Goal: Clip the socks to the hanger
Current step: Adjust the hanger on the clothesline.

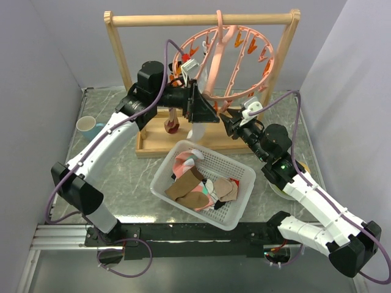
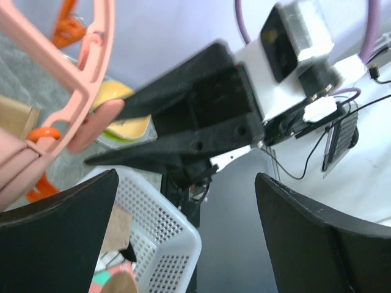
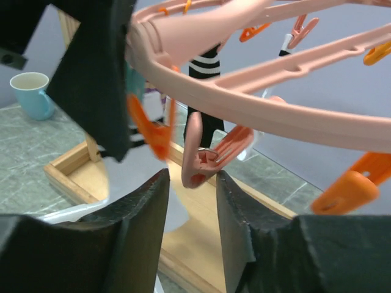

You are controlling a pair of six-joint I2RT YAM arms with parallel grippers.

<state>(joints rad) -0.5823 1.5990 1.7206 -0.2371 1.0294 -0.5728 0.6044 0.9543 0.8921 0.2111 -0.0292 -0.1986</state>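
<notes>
1. right end effector (image 3: 190,183): jaws narrow, set either side of the lower end of a pink clip (image 3: 204,155). Contact cannot be told. No sock in it.
2. left end effector (image 2: 186,180): jaws wide, empty, just beside the hanger ring.
3. hanger (image 1: 269,73): hung on the wooden rack (image 1: 201,19) at the table's far edge. It carries a striped sock (image 3: 206,64) and a maroon sock (image 1: 173,125). Many clips are bare.
4. white basket (image 1: 241,213), middle of the table's near edge: several loose socks (image 1: 189,186) remain.
5. Progress, judged: partway, with most of the clipping still to do.

The hanger (image 1: 218,49) is moulded in smooth plastic, the rack (image 1: 201,19) is cut from matt wood, and the socks (image 1: 189,186) near the rack are knitted cloth.
</notes>
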